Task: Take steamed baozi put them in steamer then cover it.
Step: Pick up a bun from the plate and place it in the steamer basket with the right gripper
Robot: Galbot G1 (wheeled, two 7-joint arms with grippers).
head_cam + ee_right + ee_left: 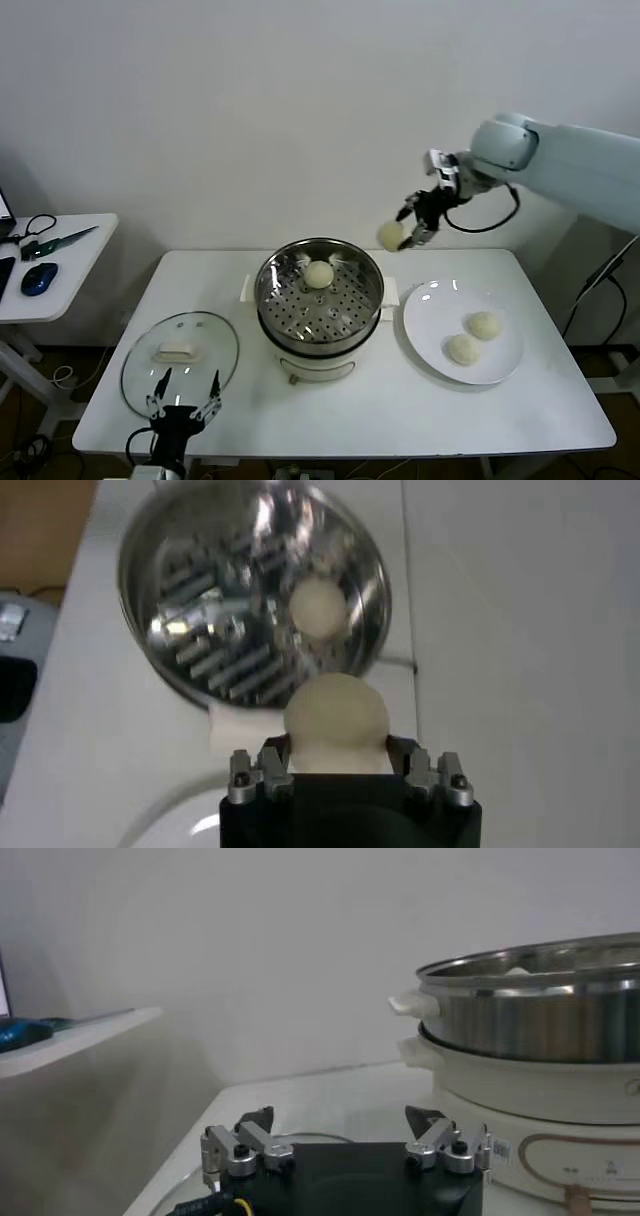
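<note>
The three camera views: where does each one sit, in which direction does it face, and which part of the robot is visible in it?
Head view: from the robot's head, facing forward and down at the table; shows the left gripper beside the glass lid and the right gripper holding a baozi.
Left wrist view: low above the table, facing sideways at the steamer; shows its open left gripper.
Right wrist view: high, facing down; shows the right gripper gripping the baozi.
Shared: the steamer appears in all views.

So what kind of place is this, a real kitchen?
Probably a lab mock-up, not a kitchen: a plain white table against a bare wall, holding only a steamer, its glass lid and a plate of baozi, with a computer mouse on a side desk.
</note>
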